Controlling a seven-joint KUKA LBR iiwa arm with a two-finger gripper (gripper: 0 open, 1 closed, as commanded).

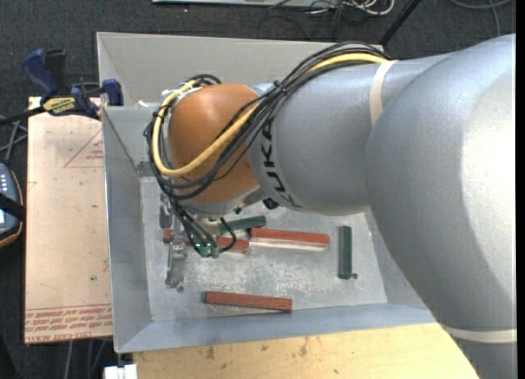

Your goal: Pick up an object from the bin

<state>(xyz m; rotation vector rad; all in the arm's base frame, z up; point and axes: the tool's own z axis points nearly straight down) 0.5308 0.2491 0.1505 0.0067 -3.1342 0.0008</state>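
Observation:
My gripper [175, 273] hangs low at the left side of the bin floor, mostly hidden under the arm's orange cover. A long red stick with a pale front edge [289, 239] lies just to its right, pointing across the bin. Its left end runs under the wrist, so I cannot see whether the gripper touches it. A short dark green piece [247, 223] shows just above that stick. A reddish-brown flat bar [248, 302] lies in front, close to the near wall.
A dark green bar [345, 253] lies lengthwise towards the right wall. The arm and its cables cover the back half of the bin. The sloping left wall stands close beside the gripper.

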